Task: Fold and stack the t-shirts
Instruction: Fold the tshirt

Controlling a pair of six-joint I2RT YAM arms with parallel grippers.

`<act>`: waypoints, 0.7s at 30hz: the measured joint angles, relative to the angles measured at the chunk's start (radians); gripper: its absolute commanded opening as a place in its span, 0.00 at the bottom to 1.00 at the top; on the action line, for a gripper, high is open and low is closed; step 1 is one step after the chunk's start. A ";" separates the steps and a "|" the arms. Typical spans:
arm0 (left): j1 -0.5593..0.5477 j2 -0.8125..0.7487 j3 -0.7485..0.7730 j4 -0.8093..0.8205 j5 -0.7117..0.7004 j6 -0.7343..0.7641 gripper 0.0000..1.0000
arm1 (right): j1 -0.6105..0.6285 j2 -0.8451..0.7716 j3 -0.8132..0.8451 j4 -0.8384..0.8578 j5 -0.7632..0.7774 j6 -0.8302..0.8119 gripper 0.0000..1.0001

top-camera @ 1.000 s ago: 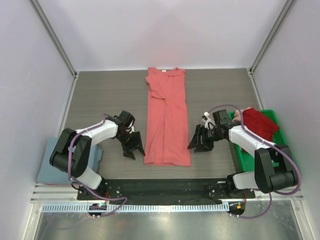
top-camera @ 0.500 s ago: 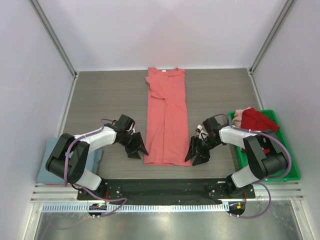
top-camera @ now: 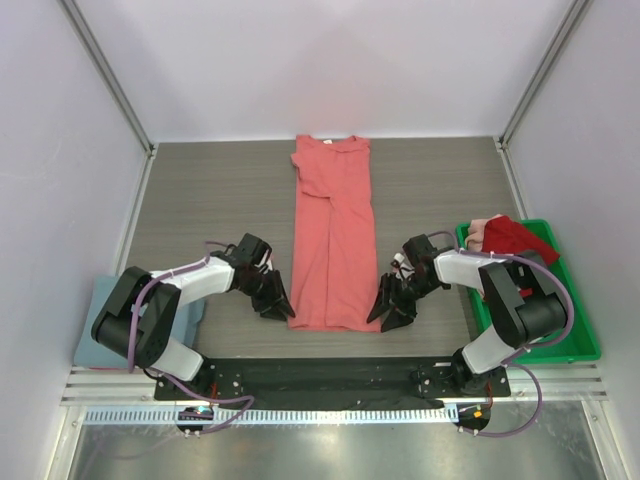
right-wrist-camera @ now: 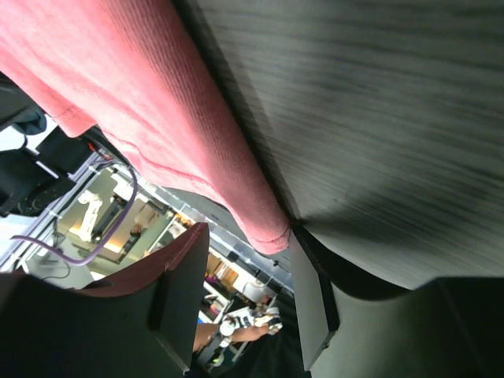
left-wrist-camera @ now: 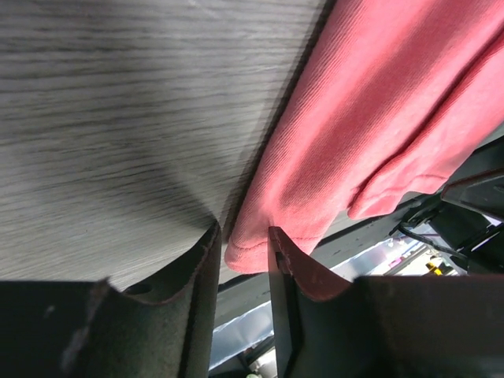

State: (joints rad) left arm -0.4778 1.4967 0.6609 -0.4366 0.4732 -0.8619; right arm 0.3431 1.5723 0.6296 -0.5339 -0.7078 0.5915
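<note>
A salmon t-shirt (top-camera: 333,240), folded lengthwise into a long strip, lies flat down the middle of the table. My left gripper (top-camera: 278,305) is at its near left corner. In the left wrist view the jaws (left-wrist-camera: 244,234) are nearly together, with the hem corner of the shirt (left-wrist-camera: 378,102) between them. My right gripper (top-camera: 388,308) is at the near right corner. In the right wrist view its jaws (right-wrist-camera: 249,228) stand apart. The shirt's corner (right-wrist-camera: 118,71) rests against one finger, with a gap to the other.
A green bin (top-camera: 575,335) at the right edge holds a red shirt (top-camera: 515,240) and a pink one. A folded blue-grey shirt (top-camera: 98,325) lies at the near left, partly under the left arm. The black base rail runs along the near edge.
The right gripper has moved inward and toward the near edge, onto the shirt's near right corner. The left jaws have narrowed around the hem corner. The shirt has not moved.
</note>
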 measured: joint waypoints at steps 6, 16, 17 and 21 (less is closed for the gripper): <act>0.000 -0.004 -0.013 0.007 0.004 -0.002 0.24 | 0.011 0.015 0.003 0.027 -0.011 0.030 0.48; 0.000 -0.017 -0.023 0.021 0.010 0.003 0.00 | 0.022 0.040 0.011 0.104 0.023 0.021 0.01; 0.002 -0.024 -0.022 0.017 0.010 0.008 0.00 | 0.022 0.038 0.012 0.101 0.024 0.021 0.02; 0.018 -0.045 0.039 -0.047 0.009 0.054 0.00 | 0.009 0.000 0.025 0.051 0.037 0.000 0.02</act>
State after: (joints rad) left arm -0.4595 1.4517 0.7002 -0.4831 0.4824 -0.8078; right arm 0.3523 1.5719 0.6548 -0.4824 -0.6712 0.5919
